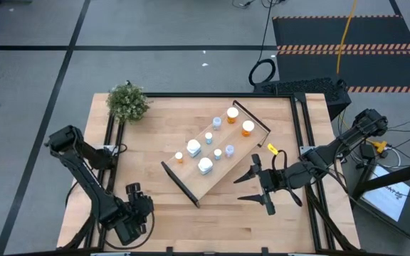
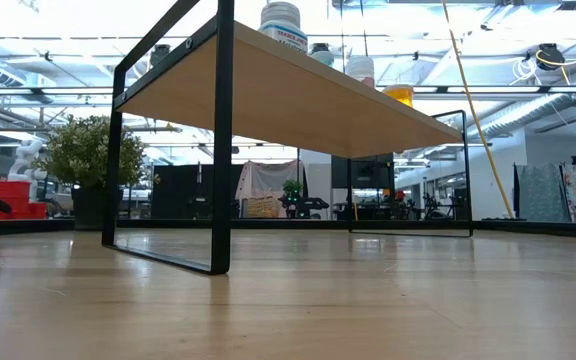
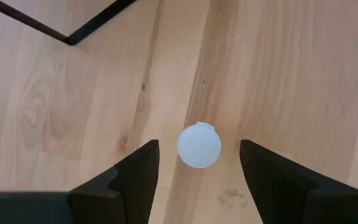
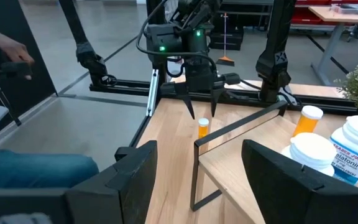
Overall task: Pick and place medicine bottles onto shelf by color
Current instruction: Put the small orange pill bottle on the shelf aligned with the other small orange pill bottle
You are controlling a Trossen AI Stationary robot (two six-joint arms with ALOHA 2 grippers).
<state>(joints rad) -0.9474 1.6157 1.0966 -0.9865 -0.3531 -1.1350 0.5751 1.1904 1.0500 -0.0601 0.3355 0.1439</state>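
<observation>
- Left wrist view: my left claw (image 3: 199, 171) hangs directly above one orange medicine bottle (image 4: 203, 128); its fingers stand apart on either side of the round white cap, nothing gripped, positioned for a straddling pick.
- Bottle stands upright on the worktop (image 1: 155, 199), just off the shelf's near end.
- Shelf (image 1: 240, 153): smooth pale wood board, thin black metal brackets; cylindrical white, pale blue and orange bottles stand on it.
- Right claw (image 1: 255, 186) waits beside the shelf, fingers apart, empty.

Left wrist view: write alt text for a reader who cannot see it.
The left gripper hangs open straight above a white-capped bottle standing on the wooden tabletop, the cap between its two dark fingers. A black shelf bracket crosses one corner.
</observation>
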